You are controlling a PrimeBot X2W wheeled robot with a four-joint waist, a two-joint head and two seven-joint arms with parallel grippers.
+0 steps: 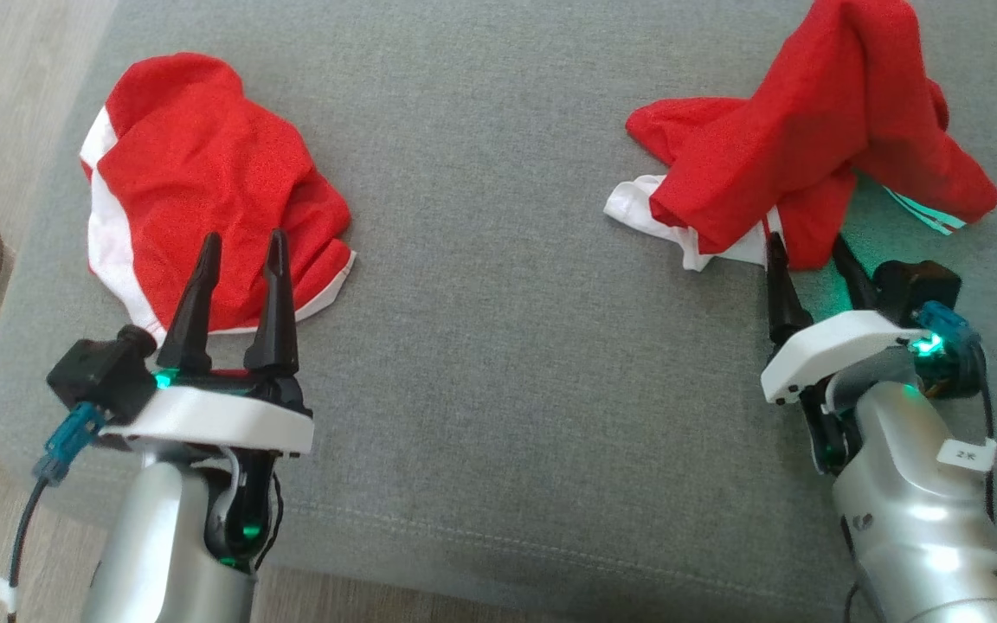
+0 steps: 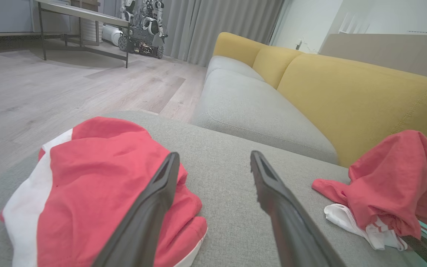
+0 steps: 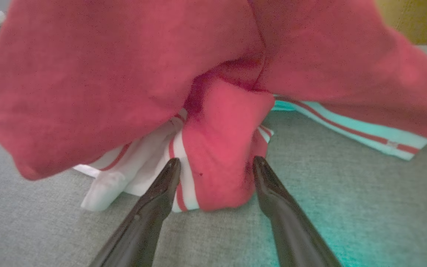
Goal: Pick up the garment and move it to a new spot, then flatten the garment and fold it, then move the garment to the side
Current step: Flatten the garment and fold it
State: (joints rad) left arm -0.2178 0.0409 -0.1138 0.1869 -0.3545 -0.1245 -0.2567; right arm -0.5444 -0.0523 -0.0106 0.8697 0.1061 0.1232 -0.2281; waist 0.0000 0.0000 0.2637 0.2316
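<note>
Red garment (image 3: 124,74), far right, lies just ahead of the right gripper (image 3: 216,160), its near fold between the wide-open, empty jaws.

Left garment (image 1: 204,173) and right garment (image 1: 810,130) lie well apart on the cushion (image 1: 498,303).

Ahead of the right gripper (image 3: 215,161), the red garment (image 3: 124,74) runs off the top edge; whether the fingertips (image 3: 167,178) touch its lowest fold is unclear.
</note>
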